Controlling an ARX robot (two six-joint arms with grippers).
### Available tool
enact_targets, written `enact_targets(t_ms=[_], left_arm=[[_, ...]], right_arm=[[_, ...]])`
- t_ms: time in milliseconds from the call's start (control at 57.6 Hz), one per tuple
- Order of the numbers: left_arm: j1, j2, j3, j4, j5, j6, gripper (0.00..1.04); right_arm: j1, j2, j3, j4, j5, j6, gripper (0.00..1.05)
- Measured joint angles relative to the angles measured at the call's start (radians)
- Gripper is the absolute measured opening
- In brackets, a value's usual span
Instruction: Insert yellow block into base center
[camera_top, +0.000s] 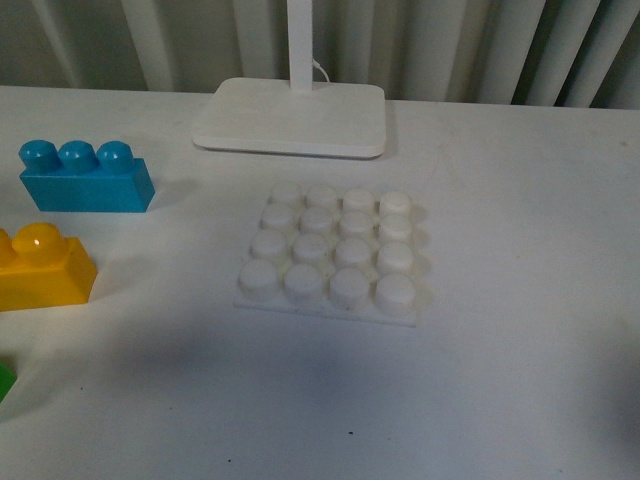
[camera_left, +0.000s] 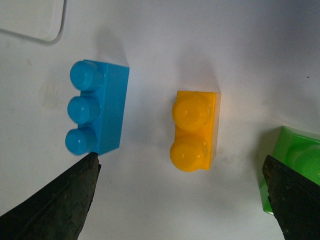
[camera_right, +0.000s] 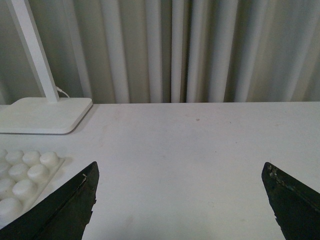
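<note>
1. Tabletop (camera_top: 530, 390) in plain white is filling the front view, and pale pleated curtains (camera_right: 200, 50) are hanging behind it.
2. The yellow block (camera_top: 40, 265), with two round studs, is sitting at the far left of the front view, partly cut off by the edge and well apart from the base.
3. The base (camera_top: 333, 255), a white square plate, is lying near the middle of the table with all sixteen studs showing.
4. A blue three-stud brick (camera_top: 85, 178) is standing just behind the yellow block, and a green brick (camera_left: 292, 160) is sitting on the block's other side.
5. A white lamp foot (camera_top: 290, 115) with its post is resting behind the base.
6. My left gripper (camera_left: 180, 159) is hovering over the yellow block (camera_left: 194, 131), jaws spread wide and gripping nothing. The block is lying between my two dark fingers (camera_left: 55, 205).
7. My right gripper (camera_right: 180, 165) is hanging over bare table, jaws spread wide and empty, with a corner of the base (camera_right: 25, 180) beside one finger.
</note>
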Motion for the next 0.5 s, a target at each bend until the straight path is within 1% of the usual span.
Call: enact_targets(t_ms=[156, 503], left_arm=[[-0.043, 0.084, 0.057, -0.021, -0.045, 0.018, 0.98], [-0.112, 0.218, 0.123, -0.081, -0.065, -0.003, 0.98]], right_arm=[[0.000, 0.000, 0.000, 0.000, 0.000, 0.000, 0.96], [0.000, 0.000, 0.000, 0.000, 0.000, 0.000, 0.96]])
